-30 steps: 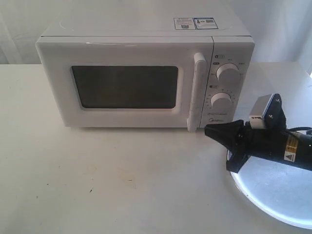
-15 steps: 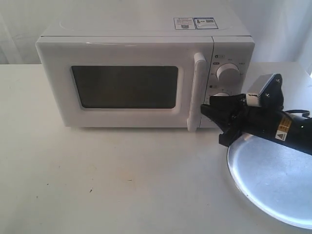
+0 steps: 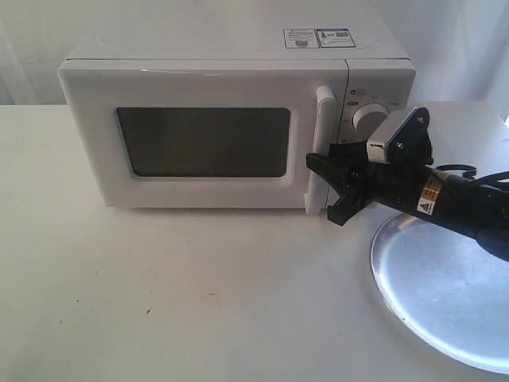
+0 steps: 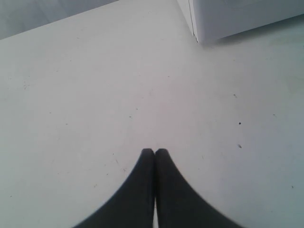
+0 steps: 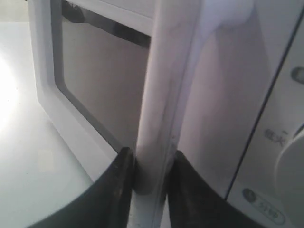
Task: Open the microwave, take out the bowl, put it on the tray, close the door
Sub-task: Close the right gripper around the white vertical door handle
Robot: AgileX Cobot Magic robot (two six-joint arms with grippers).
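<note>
The white microwave (image 3: pixel 223 79) stands at the back of the table with its door (image 3: pixel 203 191) closed. The bowl is hidden. My right gripper (image 3: pixel 322 189) has reached the lower half of the door's vertical bar handle (image 3: pixel 324 119). In the right wrist view the handle (image 5: pixel 156 95) runs between the two black fingers, and the right gripper (image 5: pixel 149 159) is pressed against it on both sides. The silver tray (image 3: pixel 445 294) lies at the front right, partly under the right arm. My left gripper (image 4: pixel 155 151) is shut and empty above bare table, out of the exterior view.
Two round dials (image 3: pixel 371 119) sit on the control panel just right of the handle, close to the right arm. In the left wrist view, a bottom corner of the microwave (image 4: pixel 228 14) shows beyond the left gripper. White table (image 3: pixel 199 294) spreads in front of the microwave.
The right gripper rose from the tray's edge, moved left and up to the door handle, and its jaws went from shut to straddling the handle. The door has stayed closed.
</note>
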